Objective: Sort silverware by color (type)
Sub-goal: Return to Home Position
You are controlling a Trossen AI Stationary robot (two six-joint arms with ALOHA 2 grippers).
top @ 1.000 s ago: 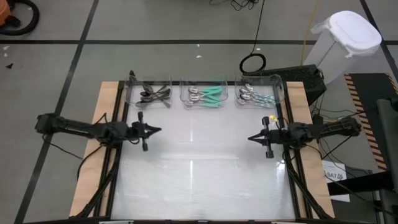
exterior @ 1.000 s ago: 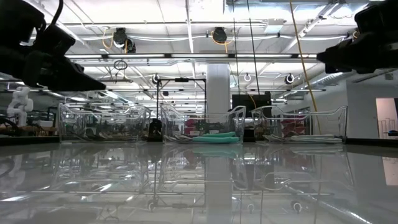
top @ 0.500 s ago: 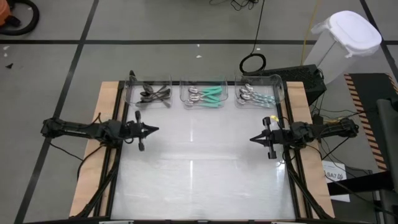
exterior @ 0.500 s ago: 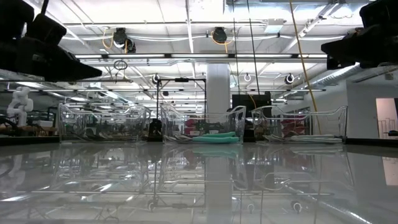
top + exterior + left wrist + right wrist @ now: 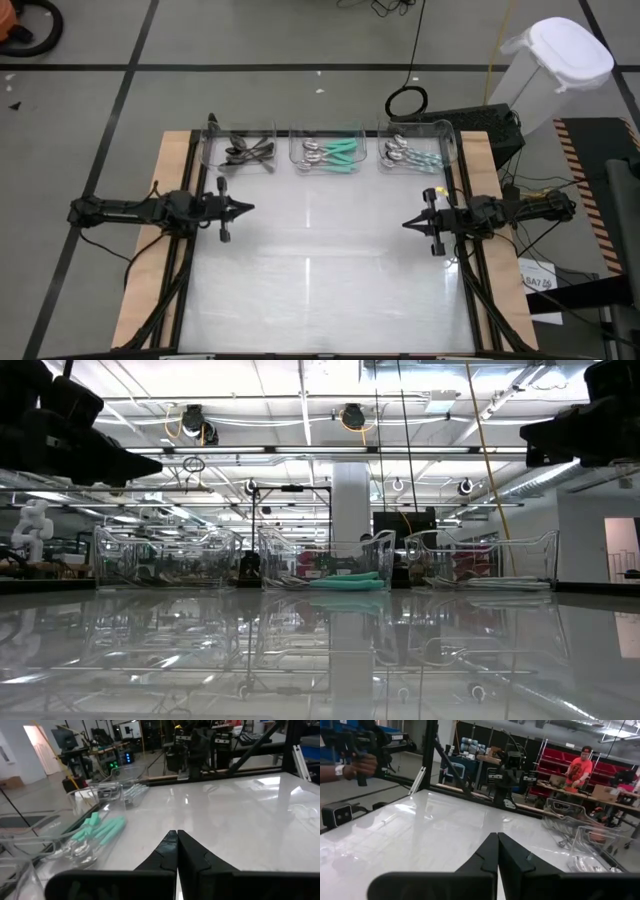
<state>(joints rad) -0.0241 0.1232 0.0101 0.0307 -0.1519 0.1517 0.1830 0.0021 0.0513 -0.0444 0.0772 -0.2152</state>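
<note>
Well, my left end effector (image 5: 250, 208) and right end effector (image 5: 405, 223) hung pinched together, empty, mid-frame; retracting level, clear of the silverware (image 5: 340, 153), seemed wisest.

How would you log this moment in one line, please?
left gripper: shut, empty, above table left; right gripper: shut, empty, above table right; black spoons: left bin; teal-handled spoons: middle bin; pale-blue-handled spoons: right bin

Tabletop (image 5: 320, 290) under my left claw (image 5: 251, 208): white, glossy, mirror-smooth. Bins (image 5: 328, 133) off to its side: clear plastic. Teal-handled spoons (image 5: 345, 155) inside: shiny metal bowls, matt handles. My fingers (image 5: 167, 851): matt black.
</note>
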